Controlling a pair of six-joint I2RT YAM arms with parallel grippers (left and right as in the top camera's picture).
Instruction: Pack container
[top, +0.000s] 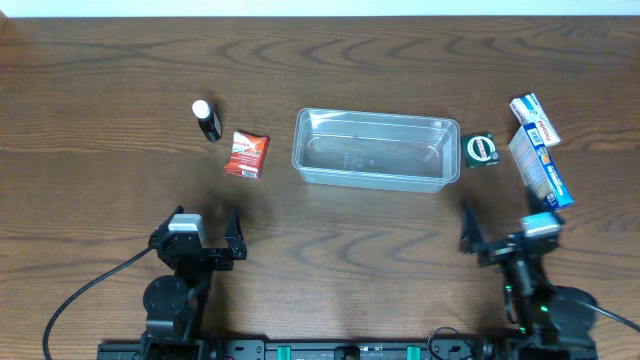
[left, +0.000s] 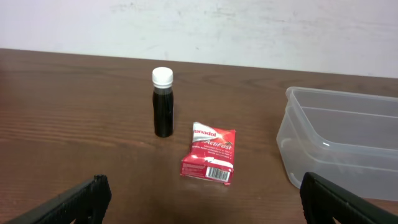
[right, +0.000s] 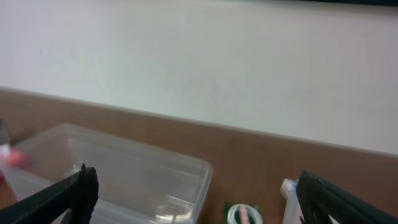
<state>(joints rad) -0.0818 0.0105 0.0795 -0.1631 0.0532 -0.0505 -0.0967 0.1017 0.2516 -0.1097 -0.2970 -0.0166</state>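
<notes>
We log left pincer (top: 207, 221) and right pincer (top: 503, 226) spread, empty. Risk: we may tip the upright bottle (top: 207, 121) or shove the light container (top: 370, 184) when reaching in.

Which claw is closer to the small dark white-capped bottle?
Left. The left gripper is just before the dark bottle; the right gripper sits past the clear plastic container.

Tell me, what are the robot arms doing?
Nothing is held yet. Both arms sit back, the left gripper and right gripper open. The clear container stands empty in the middle. A small bottle and red packet lie on its left; a green roll, a blue box and a white box on its right.
</notes>
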